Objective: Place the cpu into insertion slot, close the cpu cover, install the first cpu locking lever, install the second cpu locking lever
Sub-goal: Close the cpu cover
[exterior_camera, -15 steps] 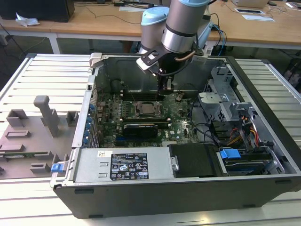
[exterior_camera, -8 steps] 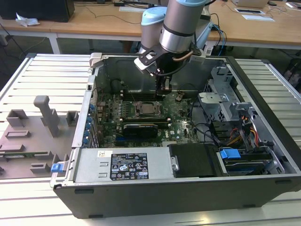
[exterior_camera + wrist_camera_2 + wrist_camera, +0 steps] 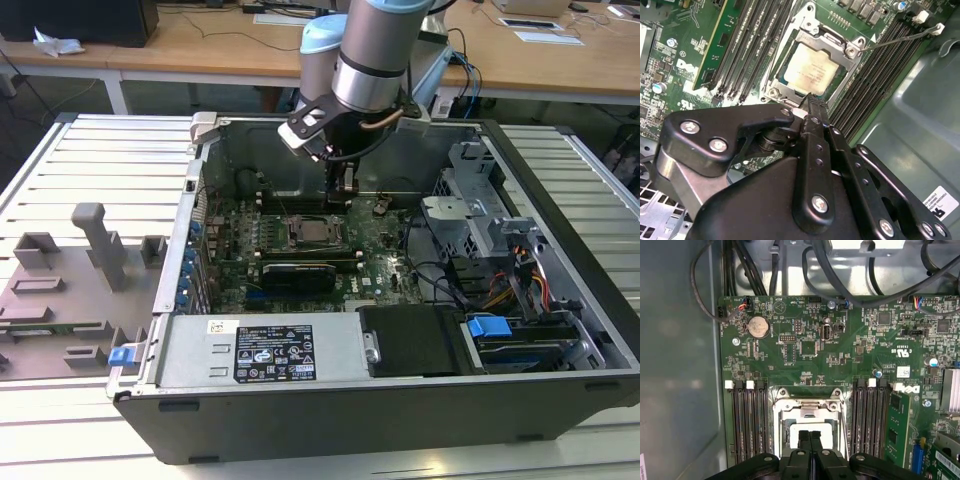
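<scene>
The cpu point(image 3: 812, 70) lies flat in the insertion slot point(image 3: 807, 20) on the green motherboard, silvery top facing up. The cpu cover point(image 3: 840, 62) is down around it, the chip showing through its square cut-out. One thin locking lever point(image 3: 900, 37) sticks out from a corner of the socket, away from the frame. My gripper point(image 3: 809, 101) hovers just above the socket's edge, fingers shut together with nothing between them. In the first wrist view the gripper point(image 3: 810, 440) partly covers the cpu point(image 3: 810, 429). In the exterior view the gripper point(image 3: 342, 195) hangs inside the case, just behind the socket point(image 3: 313, 232).
The open computer case point(image 3: 400, 410) lies on a slatted metal table. Long black memory slots point(image 3: 755, 45) flank the socket on both sides. Cables point(image 3: 440, 270) and drive bays fill the exterior view's right. A grey fixture block point(image 3: 70, 280) sits at its left.
</scene>
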Available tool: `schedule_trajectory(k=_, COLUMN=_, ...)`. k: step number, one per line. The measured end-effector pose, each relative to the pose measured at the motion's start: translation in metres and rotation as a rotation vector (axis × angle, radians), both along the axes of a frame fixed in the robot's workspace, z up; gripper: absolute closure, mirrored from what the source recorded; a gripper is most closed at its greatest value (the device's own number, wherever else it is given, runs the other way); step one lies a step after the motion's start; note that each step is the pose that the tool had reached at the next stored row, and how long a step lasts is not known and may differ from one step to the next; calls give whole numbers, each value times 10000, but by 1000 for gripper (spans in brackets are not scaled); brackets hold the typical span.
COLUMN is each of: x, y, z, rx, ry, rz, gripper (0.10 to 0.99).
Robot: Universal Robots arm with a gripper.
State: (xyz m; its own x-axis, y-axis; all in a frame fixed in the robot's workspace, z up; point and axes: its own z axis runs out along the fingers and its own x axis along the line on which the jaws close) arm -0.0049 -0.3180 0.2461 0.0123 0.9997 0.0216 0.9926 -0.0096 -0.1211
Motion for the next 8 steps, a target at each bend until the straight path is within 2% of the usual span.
schedule_trajectory(k=8, x=-90, y=0, z=-1, rx=0, ry=0, rz=0, gripper=980)
